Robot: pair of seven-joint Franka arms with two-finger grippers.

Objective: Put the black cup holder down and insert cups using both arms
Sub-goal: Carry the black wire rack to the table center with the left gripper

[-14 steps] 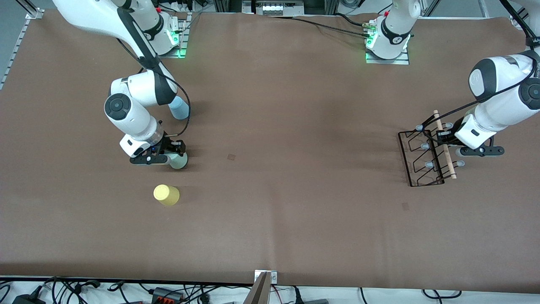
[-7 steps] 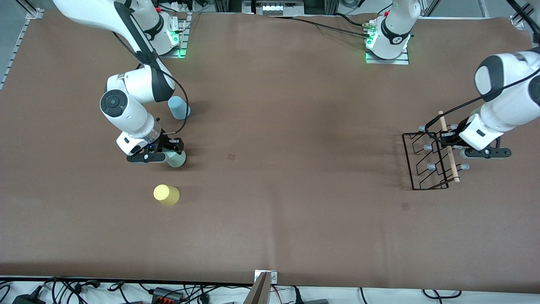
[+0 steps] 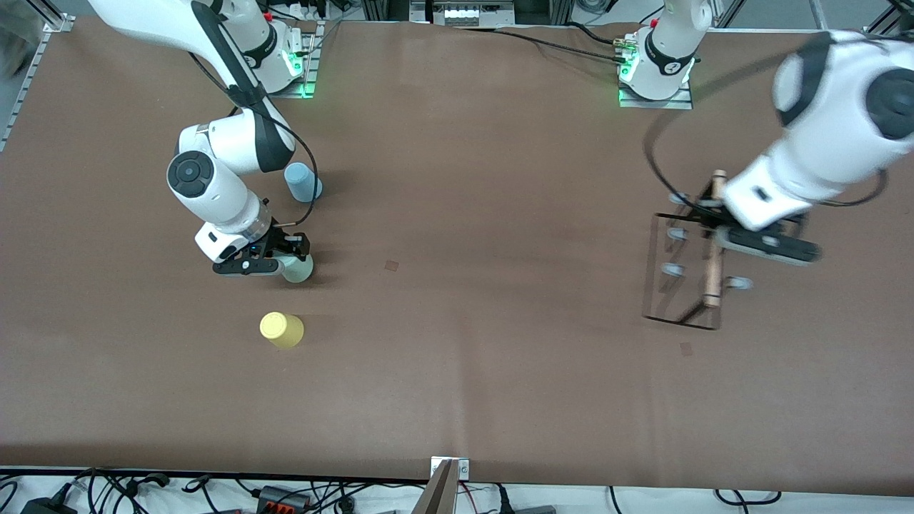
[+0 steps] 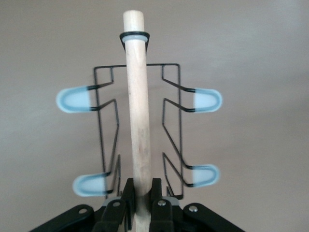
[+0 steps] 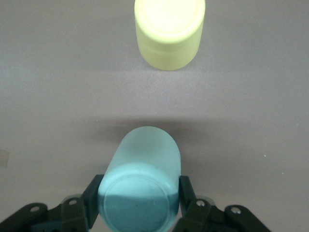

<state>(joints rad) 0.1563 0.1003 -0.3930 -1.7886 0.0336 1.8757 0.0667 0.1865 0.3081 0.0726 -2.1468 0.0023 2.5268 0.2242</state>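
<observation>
Right now the left gripper has its jaws shut tight on the wooden handle of the black cup holder. It holds the rack up over the brown surface, toward the left arm's end, and the rack looks blurry in the front view. Pale pegs stick out on both sides of the wire frame.

At the right arm's end, the right gripper has its jaws closed around the green cup, a little above the surface. The yellow cup stands nearer to the front camera than the green cup. The blue cup stands farther from that camera.
</observation>
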